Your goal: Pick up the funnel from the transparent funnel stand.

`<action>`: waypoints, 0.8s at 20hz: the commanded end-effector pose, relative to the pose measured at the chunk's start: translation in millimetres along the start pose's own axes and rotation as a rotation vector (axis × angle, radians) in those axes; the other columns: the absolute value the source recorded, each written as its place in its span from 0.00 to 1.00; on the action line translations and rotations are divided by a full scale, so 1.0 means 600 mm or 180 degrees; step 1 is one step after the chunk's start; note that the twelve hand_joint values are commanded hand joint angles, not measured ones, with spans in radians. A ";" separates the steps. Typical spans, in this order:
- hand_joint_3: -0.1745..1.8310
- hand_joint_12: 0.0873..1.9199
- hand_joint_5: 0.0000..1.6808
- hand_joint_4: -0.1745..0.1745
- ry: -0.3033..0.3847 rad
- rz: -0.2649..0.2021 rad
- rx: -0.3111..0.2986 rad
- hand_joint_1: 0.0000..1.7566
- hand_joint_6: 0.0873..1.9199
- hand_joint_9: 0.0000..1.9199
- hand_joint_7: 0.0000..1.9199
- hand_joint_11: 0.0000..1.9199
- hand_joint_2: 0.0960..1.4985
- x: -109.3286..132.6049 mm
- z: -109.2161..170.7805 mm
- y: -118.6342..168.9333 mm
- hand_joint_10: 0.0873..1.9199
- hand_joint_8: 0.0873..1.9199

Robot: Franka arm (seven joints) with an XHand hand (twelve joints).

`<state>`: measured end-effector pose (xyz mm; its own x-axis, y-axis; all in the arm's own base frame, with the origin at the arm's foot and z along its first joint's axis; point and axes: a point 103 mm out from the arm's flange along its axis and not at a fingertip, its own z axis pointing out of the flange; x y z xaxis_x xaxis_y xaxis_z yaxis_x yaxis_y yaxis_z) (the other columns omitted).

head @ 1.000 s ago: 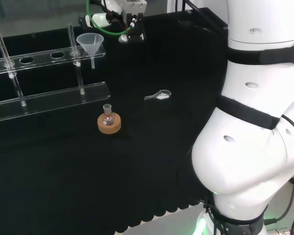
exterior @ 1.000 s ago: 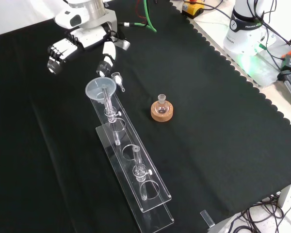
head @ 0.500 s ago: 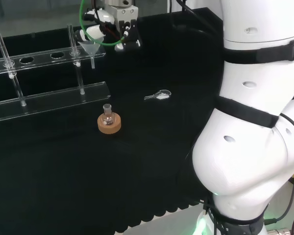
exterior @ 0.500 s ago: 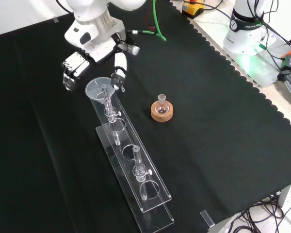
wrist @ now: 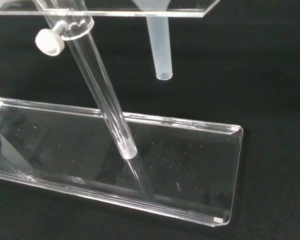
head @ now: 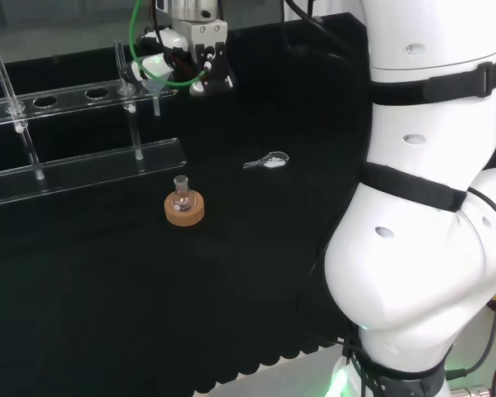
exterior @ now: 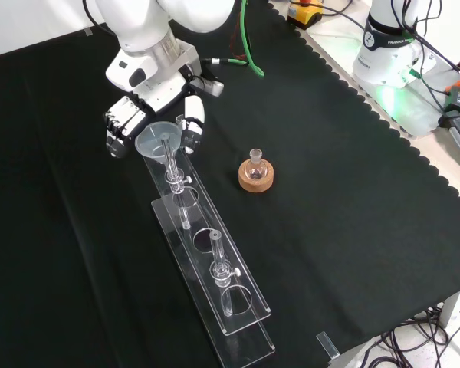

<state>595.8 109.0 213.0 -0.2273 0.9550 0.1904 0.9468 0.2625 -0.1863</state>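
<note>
Clear plastic funnel (exterior: 154, 139) still sits in the end hole of the transparent funnel stand (exterior: 215, 264). My hand (exterior: 149, 123) has dropped around it, fingers at nine o'clock, thumb at three, spread, gripping nothing yet.

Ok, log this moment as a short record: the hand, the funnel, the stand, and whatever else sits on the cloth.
hand: black and white robot hand at the funnel end of the rack, fingers on one side of the rim, thumb on the other; contact cannot be told
funnel: translucent plastic funnel seated in the end hole, stem hanging below the upper shelf
stand: clear acrylic funnel stand, two shelves on upright rods
flask: small glass flask on a cork ring, apart from the stand
other: small clear spoon-like piece on the black cloth
</note>
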 end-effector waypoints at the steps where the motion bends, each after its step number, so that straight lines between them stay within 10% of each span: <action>1: 0.24 0.72 0.12 0.35 -0.0061 0.0042 0.0044 0.08 0.00 0.00 0.00 0.00 0.48 0.002 0.009 -0.005 0.43 0.33; 16: 0.25 0.73 0.27 0.12 -0.0394 -0.0082 -0.0312 0.12 0.00 0.34 0.18 0.21 0.49 0.010 0.021 -0.009 0.47 0.49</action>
<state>586.9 112.7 201.4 -0.2637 0.9565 0.1244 0.9496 0.2801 -0.1409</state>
